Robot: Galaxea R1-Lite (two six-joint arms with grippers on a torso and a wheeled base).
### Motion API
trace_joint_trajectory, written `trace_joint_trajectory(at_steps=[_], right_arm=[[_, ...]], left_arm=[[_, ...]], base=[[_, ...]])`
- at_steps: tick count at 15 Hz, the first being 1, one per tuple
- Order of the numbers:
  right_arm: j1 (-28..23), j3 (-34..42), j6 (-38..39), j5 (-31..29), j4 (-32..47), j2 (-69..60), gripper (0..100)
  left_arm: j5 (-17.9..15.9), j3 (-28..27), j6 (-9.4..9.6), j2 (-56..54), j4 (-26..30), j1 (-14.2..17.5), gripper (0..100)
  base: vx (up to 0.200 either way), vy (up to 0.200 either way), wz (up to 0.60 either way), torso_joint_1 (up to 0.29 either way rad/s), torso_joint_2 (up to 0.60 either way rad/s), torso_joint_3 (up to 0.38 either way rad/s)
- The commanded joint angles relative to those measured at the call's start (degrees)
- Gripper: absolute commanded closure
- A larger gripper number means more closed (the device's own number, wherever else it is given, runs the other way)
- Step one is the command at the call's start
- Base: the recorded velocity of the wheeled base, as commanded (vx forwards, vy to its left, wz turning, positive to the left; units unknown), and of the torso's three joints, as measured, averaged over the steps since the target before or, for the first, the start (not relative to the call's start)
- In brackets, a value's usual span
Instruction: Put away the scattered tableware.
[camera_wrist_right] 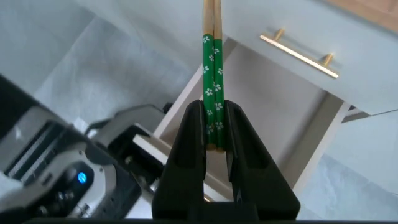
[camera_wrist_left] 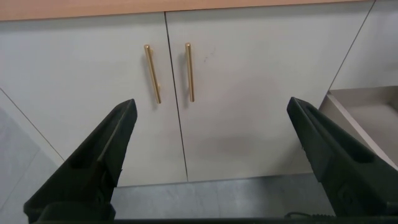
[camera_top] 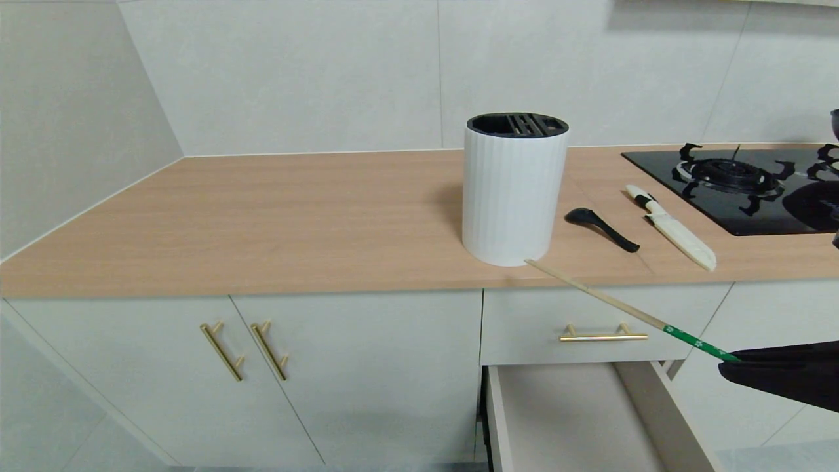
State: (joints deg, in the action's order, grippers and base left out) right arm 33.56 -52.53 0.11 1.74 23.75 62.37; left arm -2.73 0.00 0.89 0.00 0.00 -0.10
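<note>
Right fingers (camera_wrist_right: 186, 146) clamped on green ends of chopsticks (camera_wrist_right: 211, 62), tips near white holder (camera_top: 513, 190), left fingers (camera_wrist_left: 102, 158) spread wide

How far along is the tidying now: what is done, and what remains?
Done: nothing that can be seen; no handle sticks out of the holder. In hand: the right gripper is shut on the chopsticks. To do: the spoon and the knife lie on the counter. The left gripper is open, holding nothing.
</note>
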Motion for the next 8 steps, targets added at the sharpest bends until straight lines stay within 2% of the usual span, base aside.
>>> trace_joint_trajectory(at_steps=[1,5,8], right_arm=[[0.28,1.03,-0.29,0.01,-0.02,0.12,100],[0.28,1.55,-1.69,1.16,-0.1,0.3,100],[0.37,1.9,-1.78,1.33,-0.1,0.83,100]], left_arm=[[0.01,0.0,-0.01,0.09,0.0,0.01,0],[0.01,0.0,-0.01,0.09,0.0,0.01,0],[0.01,0.0,-0.01,0.09,0.0,0.01,0]], base=[[0.0,0.0,0.0,0.0,0.0,0.0],[0.0,0.0,0.0,-0.013,0.03,0.02],[0.0,0.0,0.0,-0.144,0.36,0.214]])
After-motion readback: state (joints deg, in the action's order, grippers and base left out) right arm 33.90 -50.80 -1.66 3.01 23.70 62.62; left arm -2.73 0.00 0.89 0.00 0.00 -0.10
